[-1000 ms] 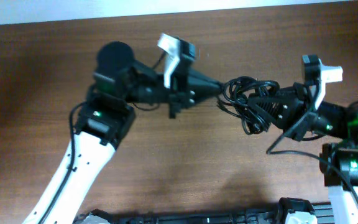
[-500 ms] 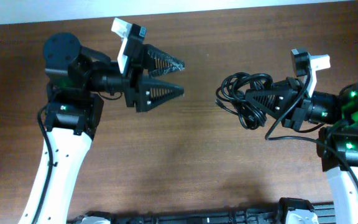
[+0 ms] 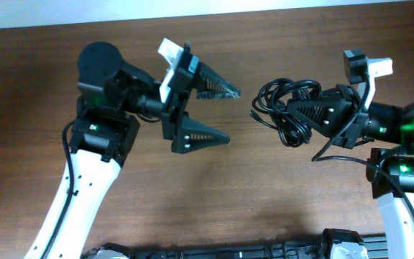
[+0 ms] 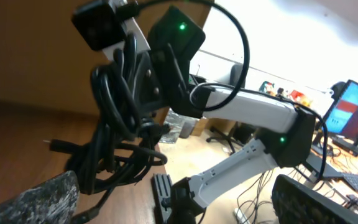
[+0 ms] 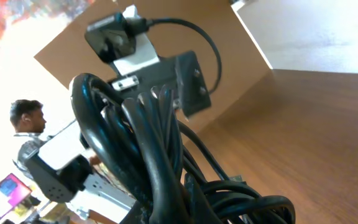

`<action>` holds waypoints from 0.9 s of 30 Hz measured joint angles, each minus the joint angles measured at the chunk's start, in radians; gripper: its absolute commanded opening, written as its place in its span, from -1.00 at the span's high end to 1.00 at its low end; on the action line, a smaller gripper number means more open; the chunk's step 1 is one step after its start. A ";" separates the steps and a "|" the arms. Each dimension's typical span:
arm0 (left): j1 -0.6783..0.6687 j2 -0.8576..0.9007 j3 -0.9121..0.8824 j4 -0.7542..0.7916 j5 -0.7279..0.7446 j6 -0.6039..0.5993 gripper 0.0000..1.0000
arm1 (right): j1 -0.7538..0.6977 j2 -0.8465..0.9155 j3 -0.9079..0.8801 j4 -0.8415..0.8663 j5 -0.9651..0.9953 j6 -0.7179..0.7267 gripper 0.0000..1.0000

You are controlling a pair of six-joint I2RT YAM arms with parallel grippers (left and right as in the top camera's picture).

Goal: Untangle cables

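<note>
The cables (image 3: 284,114) are a black bunched tangle hanging over the brown table (image 3: 192,201), right of centre. My right gripper (image 3: 290,111) is shut on the bundle from the right, with loops sticking out past its fingertips. My left gripper (image 3: 233,115) stands wide open just left of the bundle, apart from it, with nothing between its fingers (image 3: 201,136). In the left wrist view the cables (image 4: 114,127) hang ahead of my open left gripper (image 4: 173,208), held by the right gripper (image 4: 157,68). In the right wrist view the cables (image 5: 151,149) fill the lower middle of the frame and hide my right gripper (image 5: 185,208).
The table's back edge (image 3: 214,16) runs along the top of the overhead view. A black base unit (image 3: 228,252) lies at the front edge. A small plug end (image 4: 53,145) sticks out of the bundle to the left. A person (image 5: 27,121) sits in the background.
My left gripper let go of the cables and opened wide. It drew back to the left, then came partway back toward the bundle. The right gripper kept its hold.
</note>
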 measured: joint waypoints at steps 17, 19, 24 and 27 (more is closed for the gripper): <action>-0.212 -0.001 0.002 -0.125 -0.441 0.106 -0.98 | 0.000 0.000 0.000 0.167 0.012 0.313 0.92; -0.240 -0.001 0.002 -0.104 -0.454 0.111 -0.87 | 0.000 0.000 0.000 0.166 0.014 0.314 0.92; -0.253 -0.001 0.002 -0.082 -0.472 0.118 -0.36 | 0.000 0.000 0.000 0.167 0.013 0.316 0.92; -0.253 -0.001 0.002 -0.080 -0.476 0.122 -0.08 | 0.000 0.000 0.000 0.167 0.013 0.330 0.92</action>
